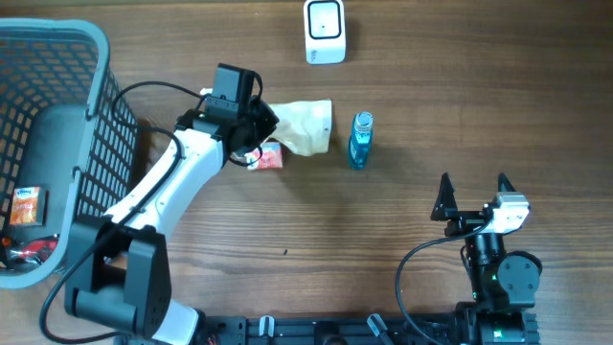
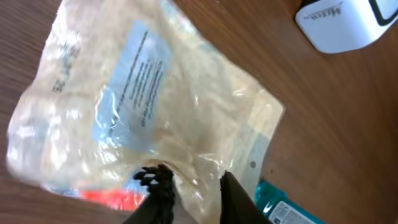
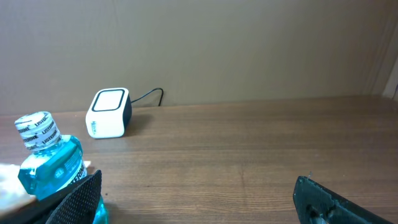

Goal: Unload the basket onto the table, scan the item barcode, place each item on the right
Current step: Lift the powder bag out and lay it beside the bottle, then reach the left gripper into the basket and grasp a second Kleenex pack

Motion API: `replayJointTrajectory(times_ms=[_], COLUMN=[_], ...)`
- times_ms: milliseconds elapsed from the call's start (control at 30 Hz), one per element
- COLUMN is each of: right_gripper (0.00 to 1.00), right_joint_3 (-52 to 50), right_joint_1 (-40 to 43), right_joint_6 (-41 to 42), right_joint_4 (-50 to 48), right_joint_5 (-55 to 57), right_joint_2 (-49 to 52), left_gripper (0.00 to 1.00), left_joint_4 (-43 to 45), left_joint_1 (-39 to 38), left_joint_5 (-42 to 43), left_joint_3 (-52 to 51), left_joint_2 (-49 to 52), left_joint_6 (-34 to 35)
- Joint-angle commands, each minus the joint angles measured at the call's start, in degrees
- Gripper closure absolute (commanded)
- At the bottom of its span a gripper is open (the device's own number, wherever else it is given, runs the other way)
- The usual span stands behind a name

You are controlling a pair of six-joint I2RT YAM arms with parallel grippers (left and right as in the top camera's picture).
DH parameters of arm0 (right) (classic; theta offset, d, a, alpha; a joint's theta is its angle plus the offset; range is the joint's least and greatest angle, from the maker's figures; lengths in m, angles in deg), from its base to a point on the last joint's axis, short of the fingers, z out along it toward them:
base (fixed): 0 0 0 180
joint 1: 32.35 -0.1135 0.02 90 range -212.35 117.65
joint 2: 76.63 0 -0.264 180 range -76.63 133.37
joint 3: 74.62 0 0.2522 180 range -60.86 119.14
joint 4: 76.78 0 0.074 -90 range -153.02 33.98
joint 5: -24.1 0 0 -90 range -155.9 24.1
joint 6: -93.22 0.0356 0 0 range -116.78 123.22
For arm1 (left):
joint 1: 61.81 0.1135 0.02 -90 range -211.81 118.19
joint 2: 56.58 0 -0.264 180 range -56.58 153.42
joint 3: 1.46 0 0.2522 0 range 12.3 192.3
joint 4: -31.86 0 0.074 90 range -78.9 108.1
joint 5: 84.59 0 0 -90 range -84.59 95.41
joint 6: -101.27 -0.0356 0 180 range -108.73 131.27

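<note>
The bag is at least partly off the table between the left gripper and the bottle. Its near edge sits in the narrow gap of the jaws (pinched or let go, I cannot tell). Its long axis runs from the gripper toward the bottle, blue label up. The right gripper gapes wide, well apart.

We're looking at a mock shop checkout laid out on a wooden worktop. A white barcode scanner is sitting by the back wall. A grey shopping basket is holding packaged goods, while a mouthwash bottle and a food pouch are out like groceries.
</note>
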Motion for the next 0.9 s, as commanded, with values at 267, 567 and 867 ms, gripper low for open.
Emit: replayJointTrajectory(times_ms=[267,567,867], right_gripper=[0.0,0.0,0.0], right_joint_3=[0.0,0.0,0.0], right_joint_1=[0.2,0.2,0.2], right_joint_6=[0.8,0.8,0.8], right_joint_4=[-0.2,-0.2,-0.2], right_joint_5=[-0.9,-0.9,-0.9], right_joint_2=[-0.2,-0.2,-0.2], left_gripper=[0.2,0.0,0.0], left_joint_4=[-22.9,-50.1,-51.1], left_joint_1=[1.3,27.2,45.5], left_joint_5=[-1.0,-24.7,-24.1], left_joint_3=[20.3,52.6,52.3], left_joint_2=[-8.7,-10.2,-4.7], left_joint_6=[-23.7,-26.4,-26.5])
